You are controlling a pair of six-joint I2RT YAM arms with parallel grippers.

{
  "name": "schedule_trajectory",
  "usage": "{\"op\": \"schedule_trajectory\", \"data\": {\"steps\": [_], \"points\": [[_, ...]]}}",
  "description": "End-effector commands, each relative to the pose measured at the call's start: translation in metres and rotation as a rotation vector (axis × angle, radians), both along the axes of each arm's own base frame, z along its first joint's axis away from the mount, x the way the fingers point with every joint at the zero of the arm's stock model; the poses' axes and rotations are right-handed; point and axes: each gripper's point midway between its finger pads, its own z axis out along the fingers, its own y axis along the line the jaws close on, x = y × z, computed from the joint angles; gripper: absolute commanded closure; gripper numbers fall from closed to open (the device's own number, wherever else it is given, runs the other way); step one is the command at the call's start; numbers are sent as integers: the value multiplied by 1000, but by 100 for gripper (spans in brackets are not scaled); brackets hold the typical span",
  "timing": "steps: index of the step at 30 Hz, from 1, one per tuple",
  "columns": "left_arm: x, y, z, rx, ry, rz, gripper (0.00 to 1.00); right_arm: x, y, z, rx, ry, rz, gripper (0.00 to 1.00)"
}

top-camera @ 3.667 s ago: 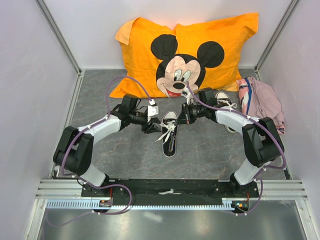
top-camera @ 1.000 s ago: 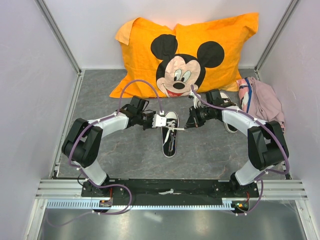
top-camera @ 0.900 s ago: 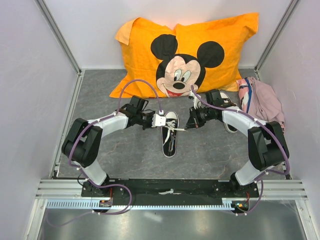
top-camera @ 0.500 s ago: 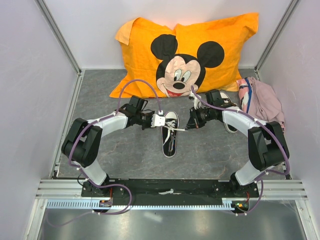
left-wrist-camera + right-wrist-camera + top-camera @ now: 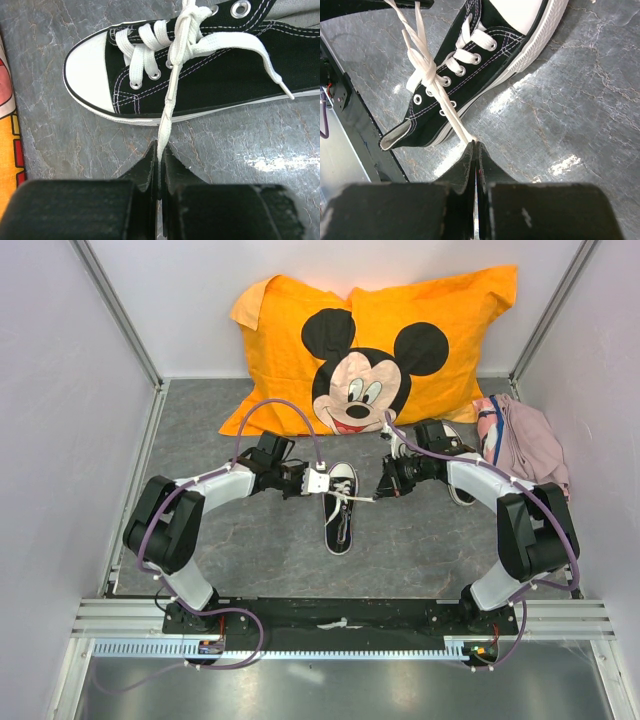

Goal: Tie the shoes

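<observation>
Shoe (image 5: 340, 527) between left jaws and right jaws, each clenched on a lace (image 5: 167, 107).

You've open table (image 5: 250, 550) nearer than the shoe (image 5: 339, 530); the pillow (image 5: 290, 330) blocks beyond its toe, taut laces (image 5: 169, 100) bar both sides.

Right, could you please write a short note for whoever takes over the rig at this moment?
Left gripper: shut on one lace end of the middle shoe, lace taut.
Right gripper: shut on the other lace end, also taut.
Done: first crossover knot formed on the middle shoe.
Left: the bow on this shoe, then the second shoe, which is mostly hidden under the right arm, so I cannot tell how its laces stand.
</observation>
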Motion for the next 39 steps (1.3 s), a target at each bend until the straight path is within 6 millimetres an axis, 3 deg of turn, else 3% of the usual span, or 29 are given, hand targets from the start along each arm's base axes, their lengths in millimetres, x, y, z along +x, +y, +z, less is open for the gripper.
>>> {"op": "schedule_trajectory", "data": {"steps": [1, 4, 7, 8, 12, 17, 21, 30, 39], "points": [[5, 8, -4, 32, -28, -8, 98, 0, -5, 6, -6, -37, 3, 100], [5, 6, -1, 19, -29, -13, 98, 0, -3, 8, 12, -32, 10, 100], [2, 2, 13, -18, -31, -18, 82, 0, 5, 14, 49, -26, 28, 100], [0, 1, 17, -29, -30, -17, 71, -1, 8, 17, 55, -25, 35, 100], [-10, 4, 42, -68, -54, -12, 59, -2, 15, 24, 69, -44, 53, 100], [-25, 3, 62, -112, -72, -42, 56, -9, 19, 25, 74, -40, 76, 99], [-28, -15, 77, -141, -75, -81, 56, -14, 23, 28, 74, -49, 99, 96], [-30, -47, 70, -101, -130, -195, 57, -21, 25, 22, 56, -36, 109, 94], [-23, -65, 66, -85, -194, -220, 55, -29, 25, 16, 44, -13, 120, 89]]}}
